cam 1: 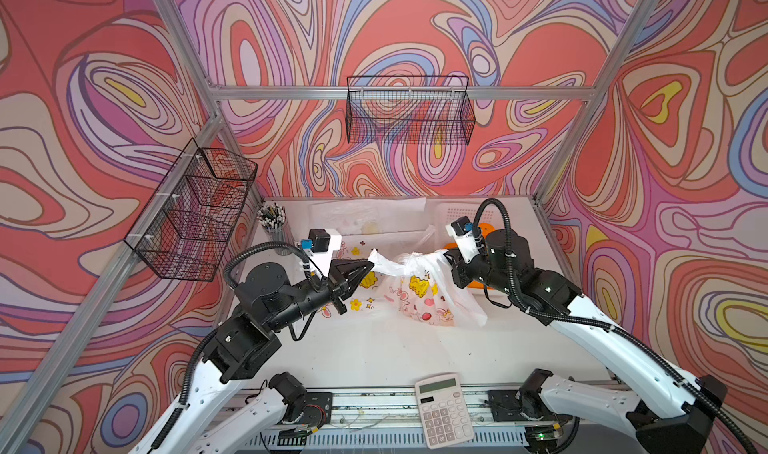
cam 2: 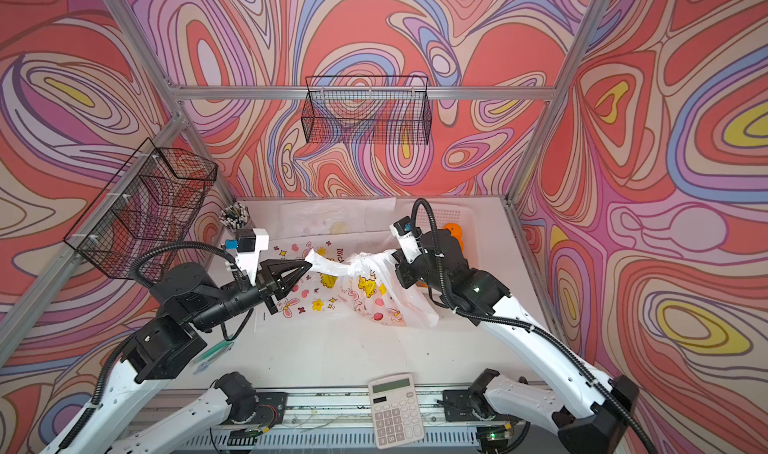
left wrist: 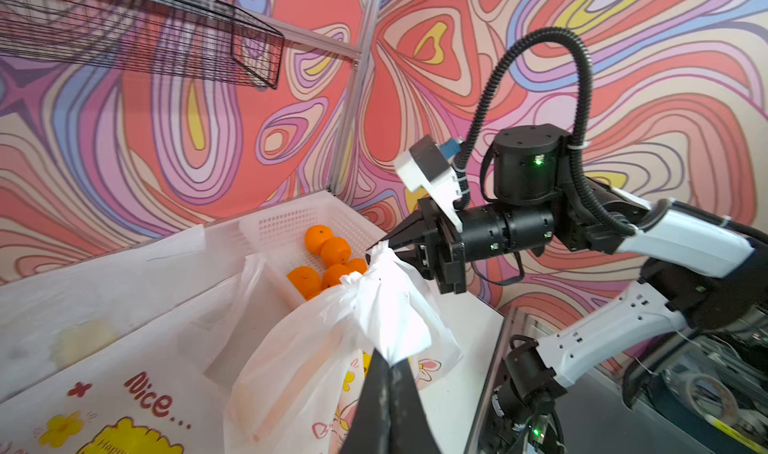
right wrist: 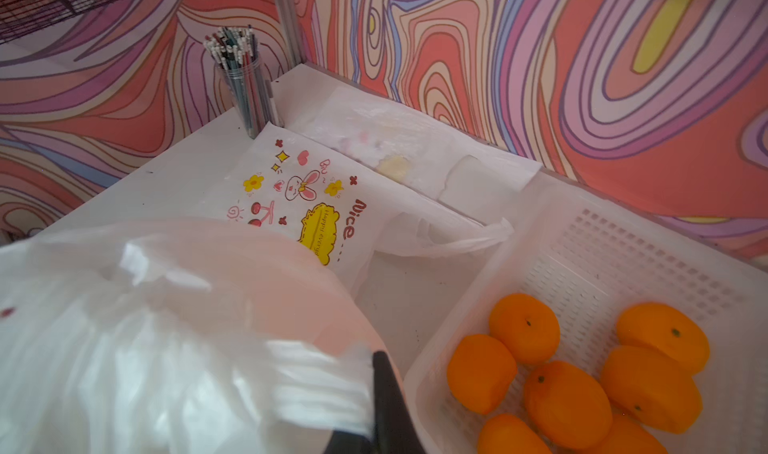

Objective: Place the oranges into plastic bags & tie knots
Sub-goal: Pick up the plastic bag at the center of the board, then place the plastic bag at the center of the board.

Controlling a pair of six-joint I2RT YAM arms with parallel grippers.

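Observation:
A printed plastic bag (cam 1: 419,294) stands bulging mid-table, a pale orange tint showing through its film (left wrist: 291,373). Its handles are drawn sideways into a twisted white bunch, the knot (left wrist: 359,283). My left gripper (cam 1: 371,264) is shut on one handle end (left wrist: 395,335), its tips together in the left wrist view (left wrist: 390,362). My right gripper (cam 1: 446,257) is shut on the opposite handle end (right wrist: 324,385) beside the basket. Several loose oranges (right wrist: 569,402) lie in the white perforated basket (right wrist: 623,244). A flat printed "Nice" bag (right wrist: 311,198) lies behind the full one.
Another flat bag (right wrist: 395,148) lies along the back wall. A cup of pens (cam 1: 274,227) stands at the back left. A calculator (cam 1: 444,410) rests on the front edge. Black wire baskets hang on the back wall (cam 1: 409,111) and left wall (cam 1: 195,210).

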